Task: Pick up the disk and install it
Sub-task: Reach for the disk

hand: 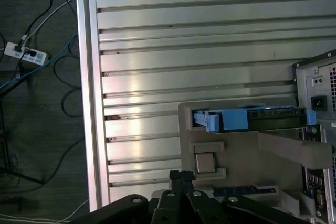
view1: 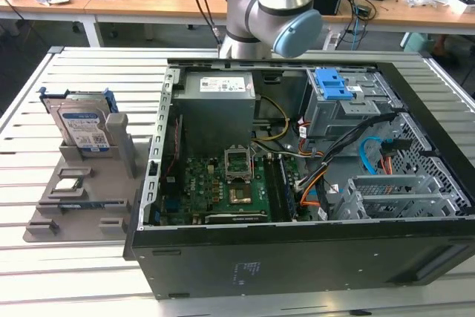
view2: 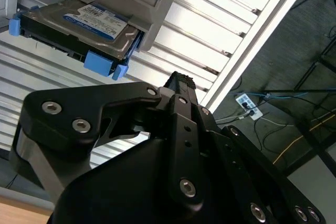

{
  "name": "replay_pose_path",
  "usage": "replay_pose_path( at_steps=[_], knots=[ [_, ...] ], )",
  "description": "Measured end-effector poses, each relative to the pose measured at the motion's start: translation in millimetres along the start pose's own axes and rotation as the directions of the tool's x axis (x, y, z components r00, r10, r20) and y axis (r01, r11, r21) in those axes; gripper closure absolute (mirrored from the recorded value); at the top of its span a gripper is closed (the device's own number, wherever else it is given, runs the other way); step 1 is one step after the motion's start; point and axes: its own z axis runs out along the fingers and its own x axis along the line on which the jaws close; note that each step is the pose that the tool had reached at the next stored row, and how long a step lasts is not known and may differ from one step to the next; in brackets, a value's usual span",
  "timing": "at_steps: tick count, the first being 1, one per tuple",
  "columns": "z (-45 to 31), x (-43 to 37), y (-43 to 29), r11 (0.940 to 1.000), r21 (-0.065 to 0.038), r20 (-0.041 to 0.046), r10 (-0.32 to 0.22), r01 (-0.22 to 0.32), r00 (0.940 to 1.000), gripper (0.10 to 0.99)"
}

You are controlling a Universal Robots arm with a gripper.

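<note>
The claw (view2: 179,80) is largely cut off; open or closed cannot be told. The disk (view1: 83,128) stands on edge in the grey holder (view1: 125,150) on the desk (view1: 26,120), beside the open computer case (view1: 297,261).

Disk (view1: 80,128) in stand (view1: 74,209) — case (view1: 297,254) to the exterior view's right

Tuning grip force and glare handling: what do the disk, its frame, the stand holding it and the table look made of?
Disk: silver metal casing with a dull sheen, and a paper-like white-and-blue label.
Frame: bright blue plastic, moulded look, matte.
Stand: grey matte plastic, possibly printed; can't confirm.
Table: ribbed slats that look like aluminium, brushed and reflective.
</note>
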Motion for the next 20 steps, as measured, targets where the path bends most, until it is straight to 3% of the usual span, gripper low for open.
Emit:
replay_pose_path(
  at_steps=[14,16,20],
  knots=[
    [-0.6,23.9,-1.8,1.0000,0.000,0.0000,0.000,0.000,1.0000,0.980],
    [-0.5,20.9,-1.5,1.0000,0.000,0.0000,0.000,0.000,1.0000,0.980],
    [0.2,0.1,0.0,1.0000,0.000,-0.0014,0.000,0.000,1.0000,0.980]
  ],
)
